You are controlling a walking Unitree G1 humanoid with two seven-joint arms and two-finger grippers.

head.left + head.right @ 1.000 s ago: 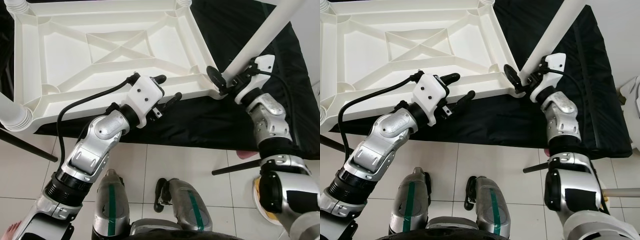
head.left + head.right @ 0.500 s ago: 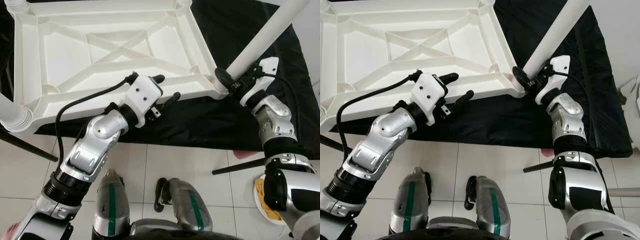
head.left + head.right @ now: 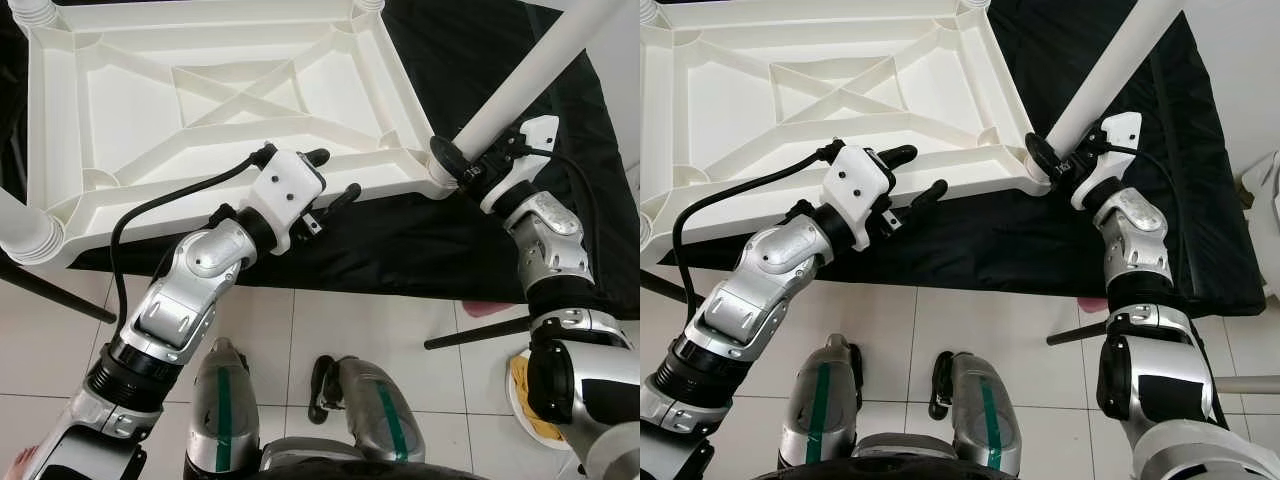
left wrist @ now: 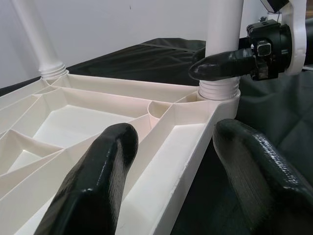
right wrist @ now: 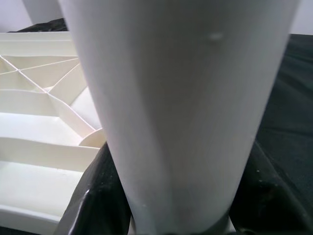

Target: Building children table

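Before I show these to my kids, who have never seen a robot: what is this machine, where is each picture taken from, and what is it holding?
It is a humanoid robot with two silver arms. Two pictures look down from its head; two come from cameras on its wrists. A white plastic table top lies upside down on a black cloth on the tiled floor. The right gripper is shut on a white table leg, whose ribbed foot stands at the table's near right corner socket. The left gripper is open, its fingers straddling the table's near edge without squeezing. Other legs already stand in other corners.

table leg [image 3: 520,85]: top cut off by frame edge | upturned table [image 3: 120,60]: far corners cropped
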